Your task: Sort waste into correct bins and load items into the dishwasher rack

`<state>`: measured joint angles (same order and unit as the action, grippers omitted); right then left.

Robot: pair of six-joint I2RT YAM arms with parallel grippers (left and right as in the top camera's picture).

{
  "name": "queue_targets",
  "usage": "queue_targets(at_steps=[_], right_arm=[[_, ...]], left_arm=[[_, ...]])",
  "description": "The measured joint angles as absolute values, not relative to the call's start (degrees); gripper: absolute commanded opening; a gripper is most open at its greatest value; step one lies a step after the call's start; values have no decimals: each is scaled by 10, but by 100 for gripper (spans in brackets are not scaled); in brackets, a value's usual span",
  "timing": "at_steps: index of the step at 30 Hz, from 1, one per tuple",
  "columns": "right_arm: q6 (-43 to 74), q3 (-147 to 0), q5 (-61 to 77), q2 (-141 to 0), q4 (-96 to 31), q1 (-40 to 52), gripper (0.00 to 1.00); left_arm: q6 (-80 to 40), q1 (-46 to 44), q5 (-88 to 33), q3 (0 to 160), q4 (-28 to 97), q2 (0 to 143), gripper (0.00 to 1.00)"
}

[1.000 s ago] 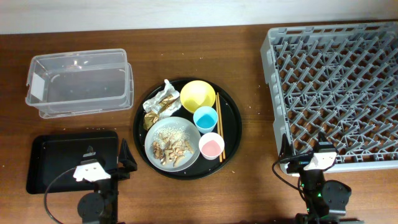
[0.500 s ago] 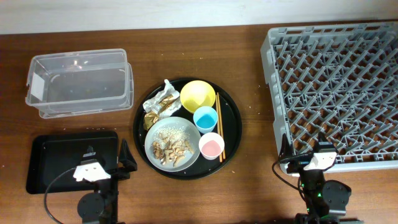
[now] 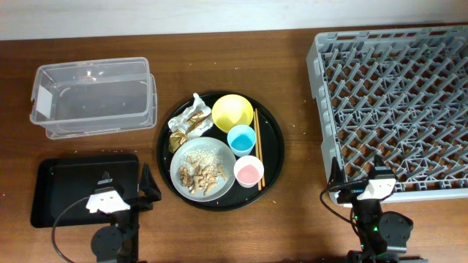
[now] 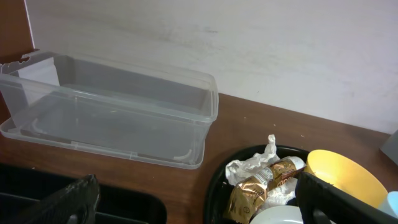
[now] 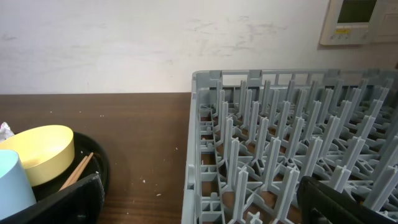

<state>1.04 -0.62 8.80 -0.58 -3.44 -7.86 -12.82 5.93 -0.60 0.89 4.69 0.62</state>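
Crumpled white-silver and gold wrappers (image 3: 187,120) (image 4: 261,179) lie on a round black tray (image 3: 272,157), beside a yellow bowl (image 3: 232,112) (image 5: 38,153), a light-blue cup (image 3: 240,139), a pink cup (image 3: 248,172), wooden chopsticks (image 3: 258,152) and a grey plate (image 3: 183,160) of beige-brown scraps (image 3: 201,170). A clear box (image 3: 93,96) (image 4: 106,109) and a flat black tray (image 3: 73,186) are at left. The grey rack (image 3: 395,102) (image 5: 280,137) is at right. My left gripper (image 3: 123,193) (image 4: 196,214) and right gripper (image 3: 354,179) (image 5: 199,211) are open and empty near the front edge.
Small crumbs dot the wooden table around the round tray and near the rack. A white wall stands behind the table, with a wall panel (image 5: 362,22) at upper right.
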Motion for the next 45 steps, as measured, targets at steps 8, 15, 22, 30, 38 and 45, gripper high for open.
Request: queue_targets(at_steps=[8,15,22,30,38,45], right_arm=[[10,-6,88,-6,-34,-79,98],[10,-6,88,-6,-34,-79,98],[10,-6,88,-6,-34,-79,98],[10,-6,88,-6,-34,-79,98],[10,-6,88,-6,-34,-79,98],[11,-6,88,-6,-34,-79,98]], left_arm=[[-128,59,-6,9,47,6,99],[-128,59,-6,9,47,6,99],[-128,59,-6,9,47,6,99],[-128,59,-6,9,47,6,99],[-305,59,-183,8,10,6,99],[-342,59,-262,44,-88,22,99]])
